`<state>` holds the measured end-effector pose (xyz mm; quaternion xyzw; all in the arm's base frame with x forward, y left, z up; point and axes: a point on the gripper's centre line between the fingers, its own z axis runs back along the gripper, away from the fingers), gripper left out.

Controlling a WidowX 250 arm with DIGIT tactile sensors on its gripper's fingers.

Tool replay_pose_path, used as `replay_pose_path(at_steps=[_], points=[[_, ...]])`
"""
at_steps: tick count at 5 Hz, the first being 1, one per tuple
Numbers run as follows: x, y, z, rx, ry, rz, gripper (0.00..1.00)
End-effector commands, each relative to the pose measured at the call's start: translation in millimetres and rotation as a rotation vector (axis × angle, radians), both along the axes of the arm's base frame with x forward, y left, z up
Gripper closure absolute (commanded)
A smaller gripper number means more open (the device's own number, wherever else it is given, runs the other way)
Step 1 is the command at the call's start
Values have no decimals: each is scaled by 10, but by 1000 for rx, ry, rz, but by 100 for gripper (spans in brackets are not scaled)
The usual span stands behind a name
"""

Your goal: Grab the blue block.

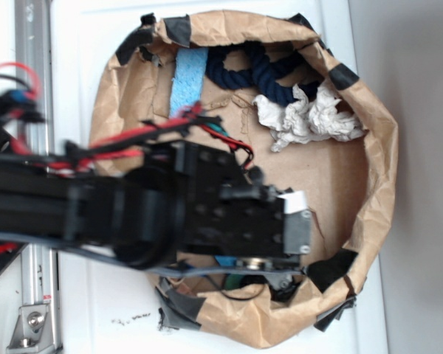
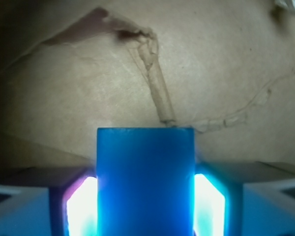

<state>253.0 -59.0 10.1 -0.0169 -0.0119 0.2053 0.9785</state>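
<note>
While the blue block [image 2: 145, 179] is being seen between the two fingers [image 2: 81, 206] in the wrist view, the hand [image 1: 280, 251] is being pressed against its sides, pinching it, its long axis running straight ahead from the hand over the brown paper [image 2: 88, 88].

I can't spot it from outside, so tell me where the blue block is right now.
In the wrist view the blue block stands bottom centre between the gripper fingers, over the brown paper; in the exterior view the arm hides nearly all of it.
</note>
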Motion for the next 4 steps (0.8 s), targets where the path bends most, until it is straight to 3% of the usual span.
replay_pose_path(at_steps=[1,2,3,4], points=[[107,626,979,57,-176,-170,100],[250,563,1472,71,-106,-296,100],[294,426,1620,72,-37,-375,100],[251,478,1612,92,-23,-381,100]])
